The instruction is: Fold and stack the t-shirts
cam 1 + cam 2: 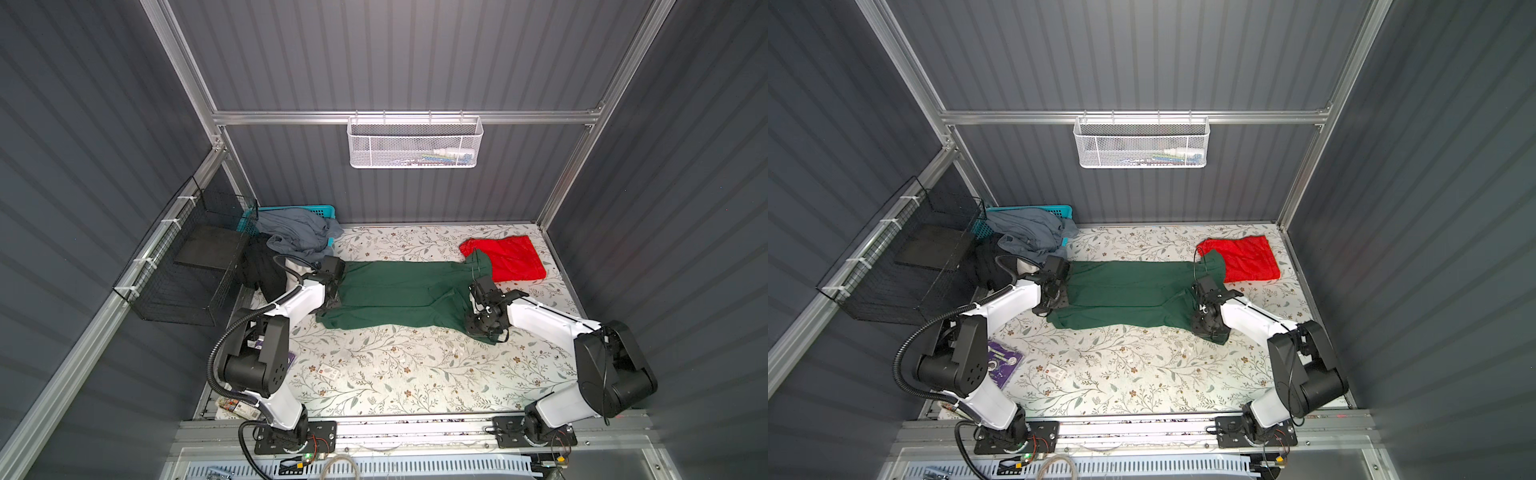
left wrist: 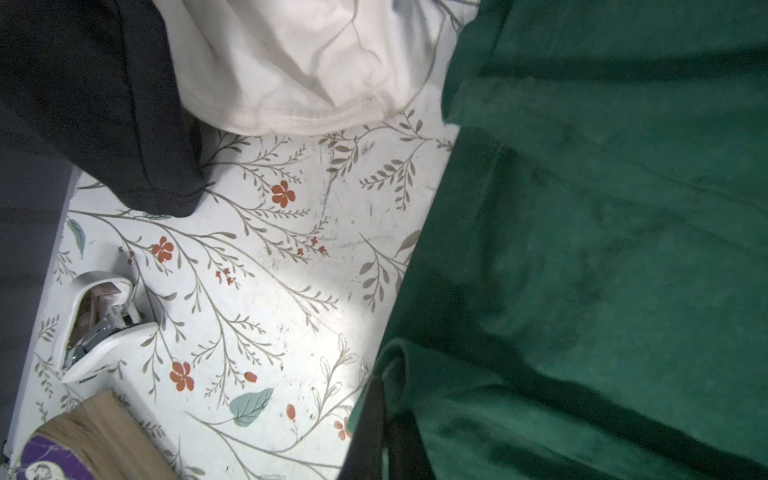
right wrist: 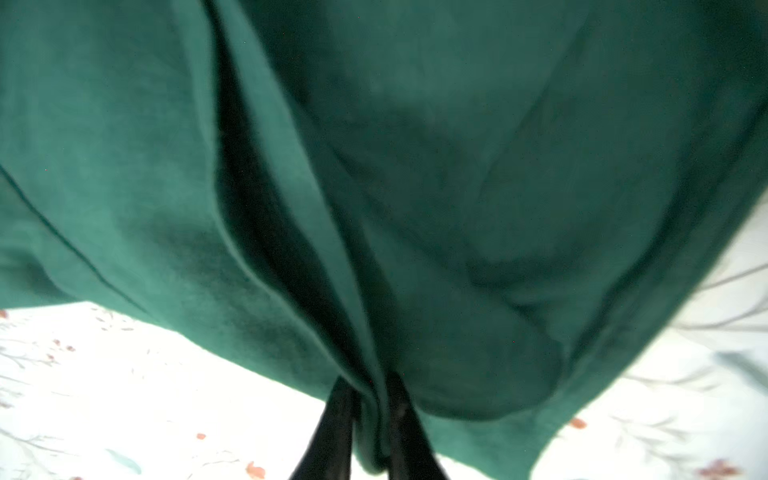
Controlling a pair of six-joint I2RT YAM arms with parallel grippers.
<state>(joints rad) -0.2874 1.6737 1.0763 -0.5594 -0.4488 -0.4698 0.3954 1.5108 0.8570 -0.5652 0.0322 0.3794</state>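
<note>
A dark green t-shirt [image 1: 399,295] [image 1: 1125,291] lies stretched lengthwise across the middle of the flowered table [image 1: 395,374]. One sleeve rests on the edge of a folded red t-shirt [image 1: 509,257] [image 1: 1246,259] at the back right. My left gripper [image 1: 329,303] [image 1: 1054,304] [image 2: 388,440] is shut on the green shirt's left edge, with cloth [image 2: 582,249] bunched between its fingers. At the right end, my right gripper [image 1: 478,328] [image 1: 1208,328] [image 3: 370,428] is pinched shut on a fold of the same green cloth [image 3: 415,166], held a little off the table.
A teal basket [image 1: 316,210] at the back left overflows with grey clothes [image 1: 291,232]; a black garment [image 1: 259,266] and a white one [image 2: 291,62] lie beside it. A black wire basket [image 1: 178,266] hangs left, a white mesh basket [image 1: 415,143] on the back wall. A small card [image 1: 330,370] lies near the front.
</note>
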